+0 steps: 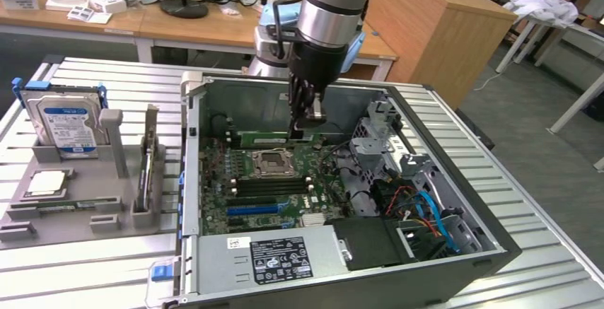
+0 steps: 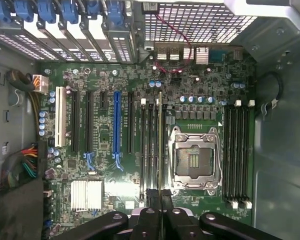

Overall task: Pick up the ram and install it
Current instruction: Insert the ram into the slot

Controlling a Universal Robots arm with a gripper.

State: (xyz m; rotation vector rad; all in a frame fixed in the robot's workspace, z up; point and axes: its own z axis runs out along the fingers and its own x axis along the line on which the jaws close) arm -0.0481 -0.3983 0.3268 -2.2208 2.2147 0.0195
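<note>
My gripper [image 1: 304, 124] hangs inside the open computer case [image 1: 491, 245], shut on the ram [image 1: 269, 139]. The ram is a long green stick held level and on edge just above the motherboard [image 1: 283, 182], behind the processor socket [image 1: 269, 160]. In the wrist view the ram [image 2: 160, 130] appears edge-on as a thin strip running away from my gripper [image 2: 160, 196]. It lies over the black memory slots [image 2: 149, 150] right beside the processor socket [image 2: 195, 160]. Whether it touches a slot I cannot tell.
A grey holder [image 1: 104, 182] at the exterior view's left carries a hard drive [image 1: 64, 121], a silver processor chip [image 1: 47, 182] and an upright card [image 1: 149, 160]. The power supply [image 1: 283, 256] and cables [image 1: 425, 210] fill the case's near end. More memory slots [image 2: 237, 150] lie past the socket.
</note>
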